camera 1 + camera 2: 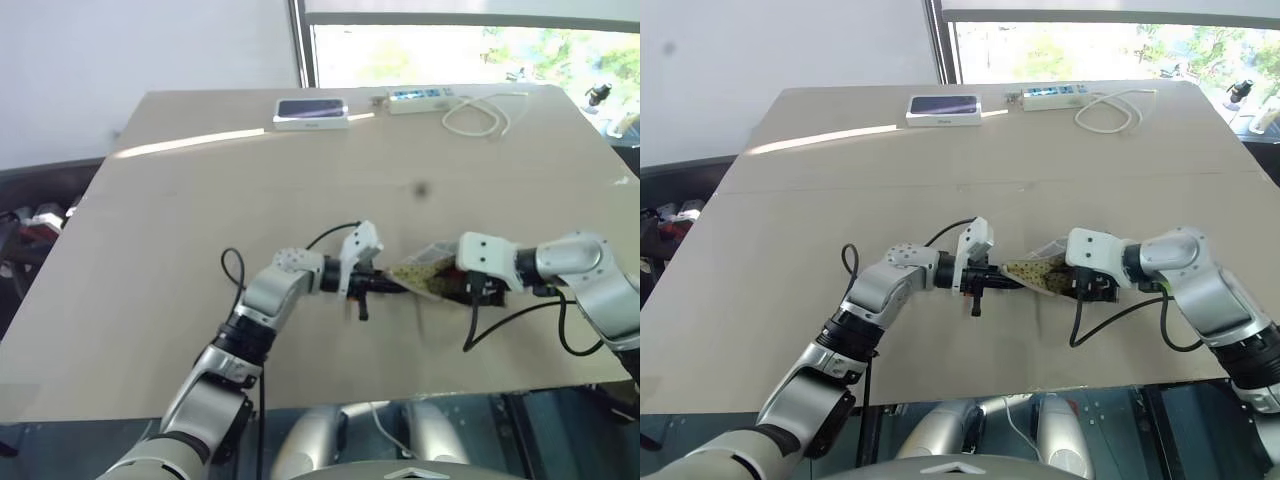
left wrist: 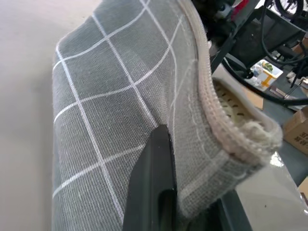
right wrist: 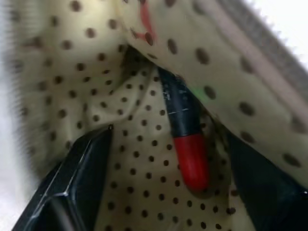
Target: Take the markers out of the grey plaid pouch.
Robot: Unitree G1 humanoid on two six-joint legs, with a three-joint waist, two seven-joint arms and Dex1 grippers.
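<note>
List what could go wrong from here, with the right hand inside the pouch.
1. The red marker lies between the open fingers of the right hand but off to one side; closing now might catch the dotted lining instead.
2. The left hand pinches only the pouch near its zipper edge; a hard pull on the marker could tug the fabric free.
3. The pouch hangs above the table; a loosened marker could drop and roll.
</note>
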